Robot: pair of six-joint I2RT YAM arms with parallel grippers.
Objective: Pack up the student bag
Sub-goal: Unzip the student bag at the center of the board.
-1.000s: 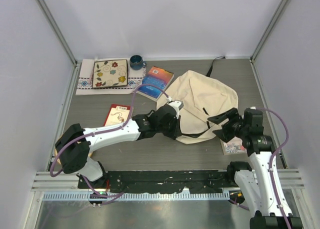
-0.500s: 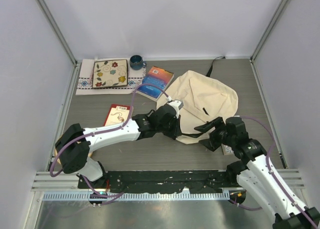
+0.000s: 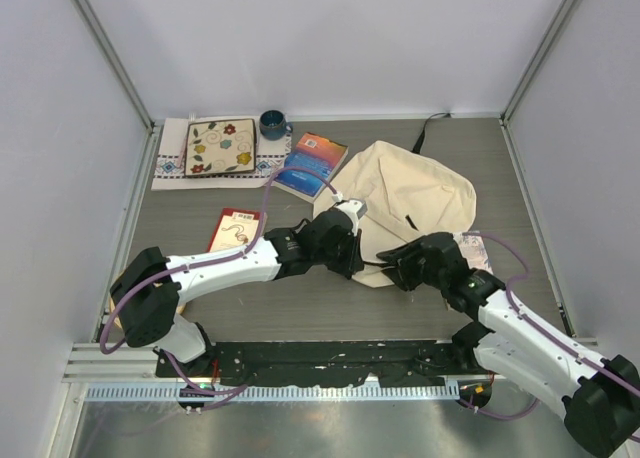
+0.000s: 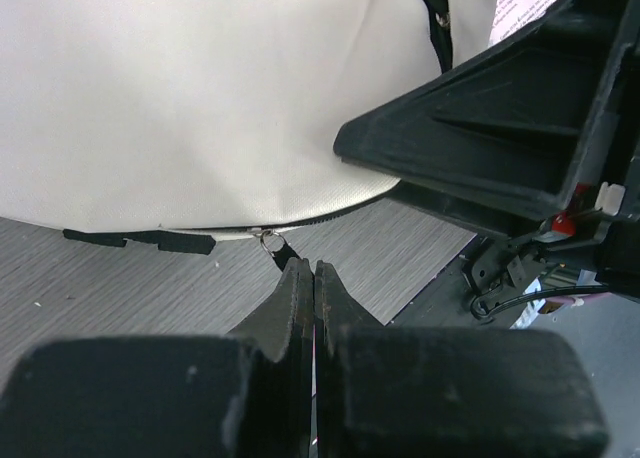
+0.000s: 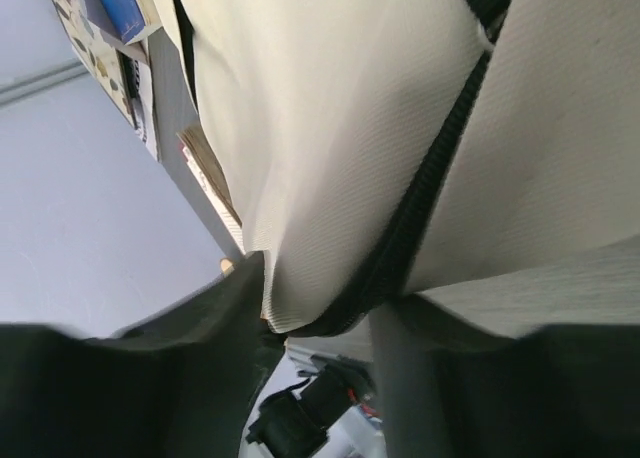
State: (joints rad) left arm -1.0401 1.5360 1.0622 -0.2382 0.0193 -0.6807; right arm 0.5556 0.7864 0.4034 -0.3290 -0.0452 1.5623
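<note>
Though close, both jaws at bag (image 3: 420, 193) edge

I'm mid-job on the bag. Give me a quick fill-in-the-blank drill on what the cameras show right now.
1. The left end effector has its jaws ___ on the zipper pull of the bag.
2. The mug at the far edge of the table is colored ___.
3. In the overhead view, the book with the blue cover lies to the ___ of the bag.

Missing words: shut; blue; left
</note>
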